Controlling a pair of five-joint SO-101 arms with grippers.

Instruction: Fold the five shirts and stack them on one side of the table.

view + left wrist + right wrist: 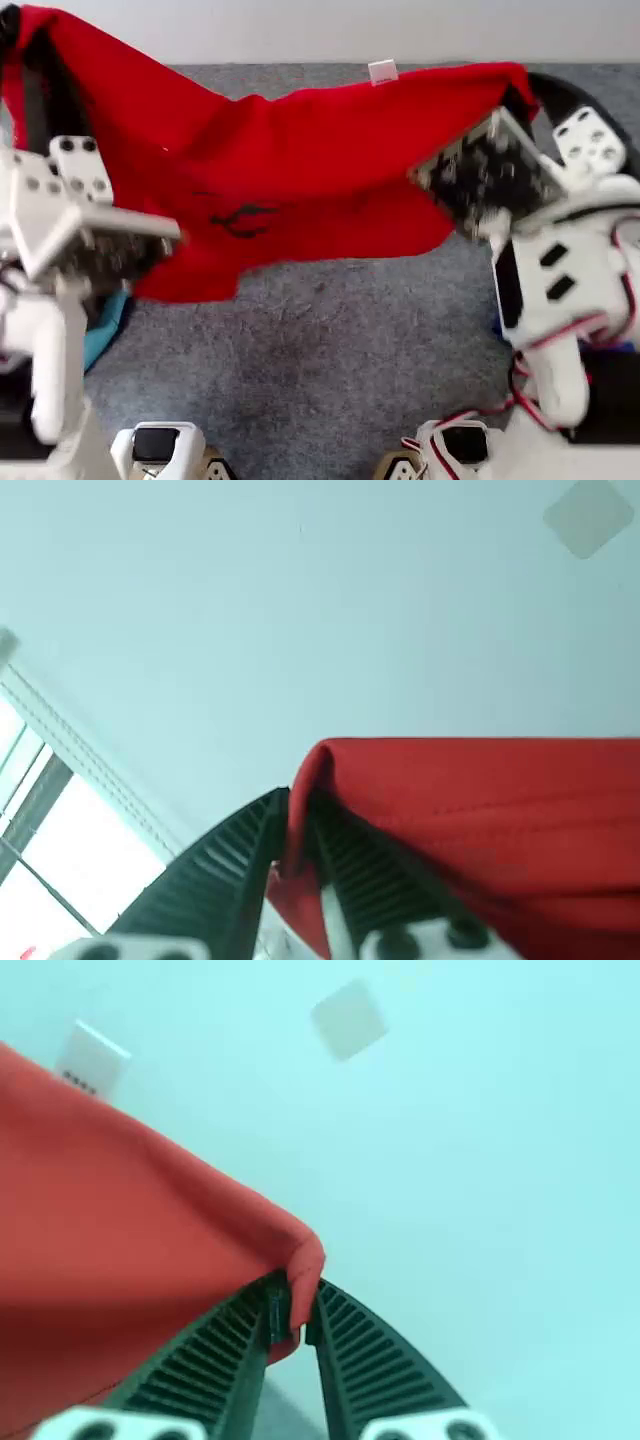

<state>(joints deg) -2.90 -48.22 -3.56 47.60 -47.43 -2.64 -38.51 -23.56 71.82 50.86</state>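
Note:
A red shirt hangs spread out above the grey table, held up by both arms at its two upper corners. My left gripper is shut on one corner of the red shirt, with cloth pinched between the black ribbed fingers. My right gripper is shut on the other corner of the red shirt. In the high view the left arm stands at the left and the right arm at the right. A small white tag sticks up from the shirt's top edge.
Grey carpet-like table surface lies open below the hanging shirt. A bit of teal cloth shows at the left edge under the left arm, and a blue scrap by the right arm's base. Arm bases sit at the front.

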